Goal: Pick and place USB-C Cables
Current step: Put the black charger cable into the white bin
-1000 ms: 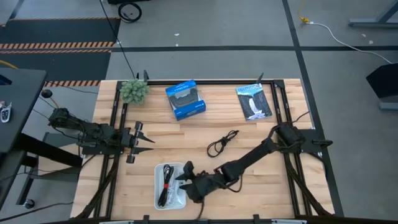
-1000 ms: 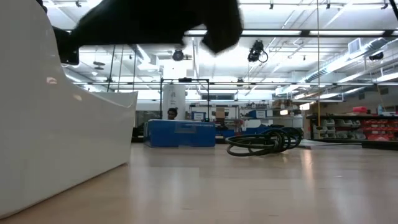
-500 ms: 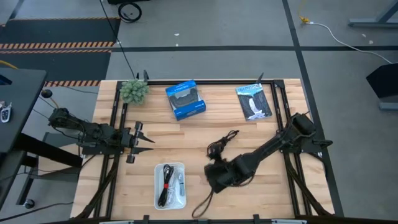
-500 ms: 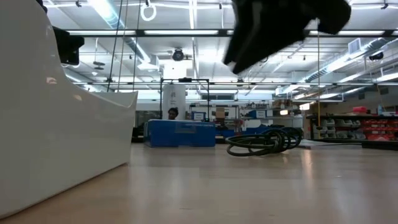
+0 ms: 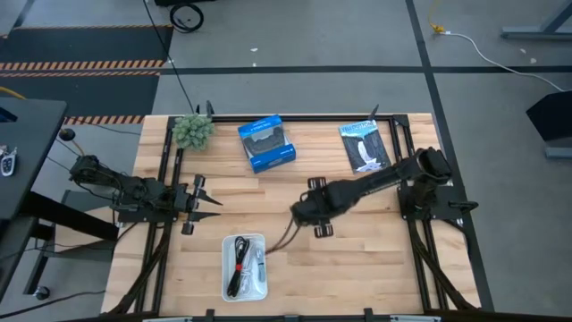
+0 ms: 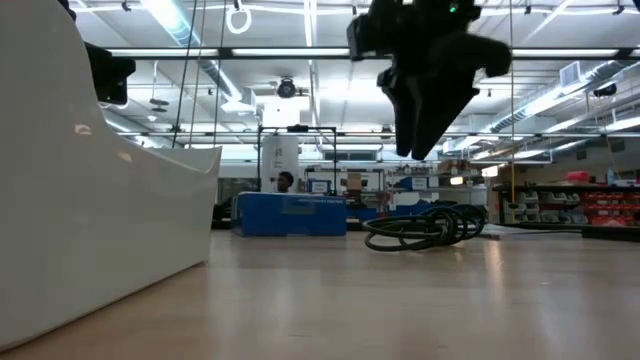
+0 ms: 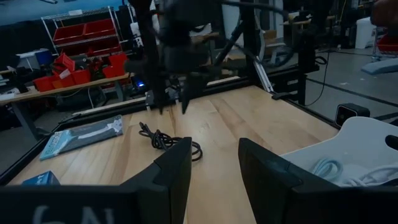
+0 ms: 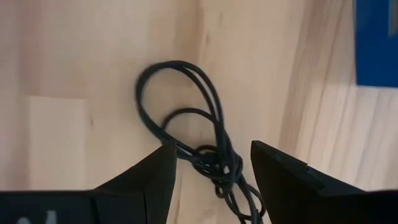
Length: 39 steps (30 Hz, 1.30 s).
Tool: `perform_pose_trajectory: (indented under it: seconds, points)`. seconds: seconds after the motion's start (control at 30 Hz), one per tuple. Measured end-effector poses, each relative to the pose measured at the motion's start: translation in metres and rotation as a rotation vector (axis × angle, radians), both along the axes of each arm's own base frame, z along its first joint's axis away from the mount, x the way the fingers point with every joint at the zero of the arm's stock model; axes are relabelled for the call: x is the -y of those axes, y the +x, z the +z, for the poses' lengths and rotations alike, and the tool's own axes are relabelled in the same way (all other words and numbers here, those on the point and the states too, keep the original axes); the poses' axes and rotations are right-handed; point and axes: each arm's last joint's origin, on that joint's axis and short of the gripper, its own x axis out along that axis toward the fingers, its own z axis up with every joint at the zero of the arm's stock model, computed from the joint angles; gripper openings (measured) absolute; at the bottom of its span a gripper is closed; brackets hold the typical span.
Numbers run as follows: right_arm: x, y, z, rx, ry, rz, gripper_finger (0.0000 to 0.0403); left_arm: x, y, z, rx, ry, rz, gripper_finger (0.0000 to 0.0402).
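Note:
A plain black cable bundle lies looped on the wooden table, right of centre. In the high view my right gripper covers it. My right gripper hangs above it, pointing down, open, with a finger on either side of the knot and clear of it. The low view shows the gripper well above the cable. A white tray near the table's near edge holds a black bundle with a red tie and a pale bundle. My left gripper waits open at the table's left.
A blue box and a flat black-and-white packet lie along the far edge, with a green tuft at the far left corner. Black frame rails run along both sides. Bare wood lies between tray and cable.
My right gripper has left the tray. It first swung toward the table's right, then toward the far edge, and now stands over the plain black cable. The cable and the tray have stayed where they were.

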Motion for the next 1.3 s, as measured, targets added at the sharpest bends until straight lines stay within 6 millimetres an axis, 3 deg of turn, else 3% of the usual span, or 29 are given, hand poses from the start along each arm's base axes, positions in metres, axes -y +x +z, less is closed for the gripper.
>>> perform_pose_trajectory:
  seconds: [0.17, 0.37, 0.53, 0.63, 0.77, 1.07, 1.3]
  points:
    - [0.028, 0.002, -0.010, -0.048, 0.087, -0.048, 0.0213, 0.000, 0.000, 0.000, 0.000, 0.000, 0.000, 0.0142]
    - [0.051, -0.004, -0.045, -0.051, 0.137, -0.104, 0.0230, 0.000, 0.000, 0.000, 0.000, 0.000, 0.000, 0.0142]
    - [0.065, -0.013, -0.065, -0.068, 0.119, -0.150, 0.0241, 0.000, 0.000, 0.000, 0.000, 0.000, 0.000, 0.0142]
    - [0.067, -0.016, -0.073, -0.061, 0.132, -0.160, 0.0226, 0.000, 0.000, 0.000, 0.000, 0.000, 0.001, 0.0142]
    - [0.065, -0.017, -0.077, -0.040, 0.141, -0.174, 0.0177, 0.000, 0.000, 0.000, 0.000, 0.000, 0.000, 0.0142]
    - [0.041, -0.014, -0.079, 0.024, 0.045, -0.122, 0.0037, 0.000, 0.000, 0.000, 0.000, 0.000, 0.001, 0.0142]
    - [0.011, 0.004, -0.072, 0.283, 0.061, -0.074, 0.0027, 0.000, 0.000, 0.000, 0.000, 0.000, 0.000, 0.0142]
